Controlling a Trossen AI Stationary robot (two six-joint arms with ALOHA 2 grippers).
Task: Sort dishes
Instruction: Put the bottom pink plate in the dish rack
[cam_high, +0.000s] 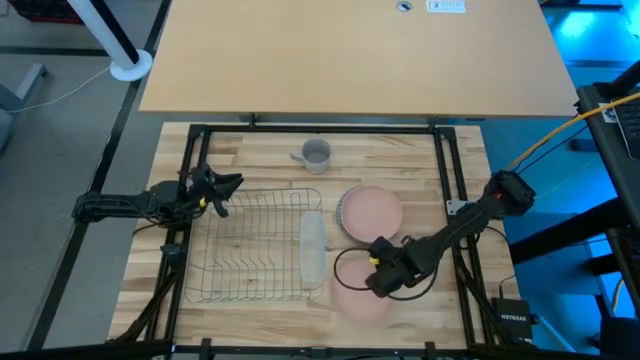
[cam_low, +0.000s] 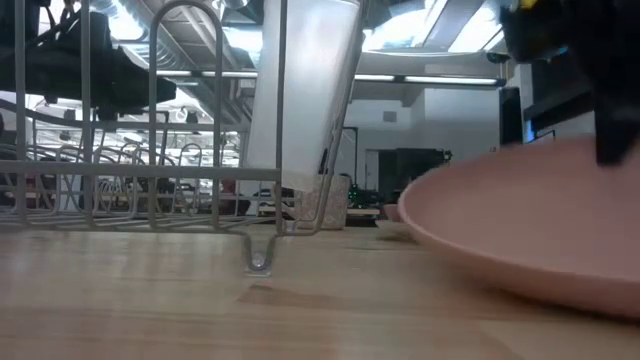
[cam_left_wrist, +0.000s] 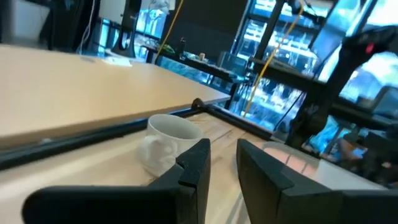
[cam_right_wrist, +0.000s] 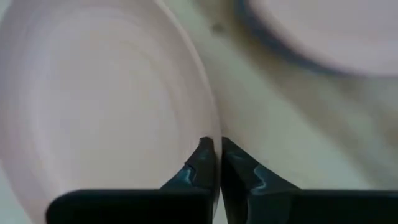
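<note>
Left gripper (cam_high: 228, 193), left of centre, hovers over the rack (cam_high: 255, 245), fingers slightly apart, empty. A translucent plastic bin sits in the rack. A pink plate (cam_high: 370, 212) lies right of centre. Right gripper (cam_high: 378, 281), lower right, is clamped on the near plate's (cam_right_wrist: 106, 106) rim.

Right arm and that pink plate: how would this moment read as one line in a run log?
right gripper: fingers shut on near pink plate rim | second pink plate: on table | translucent white bin: in rack | left gripper: waiting over rack
</note>
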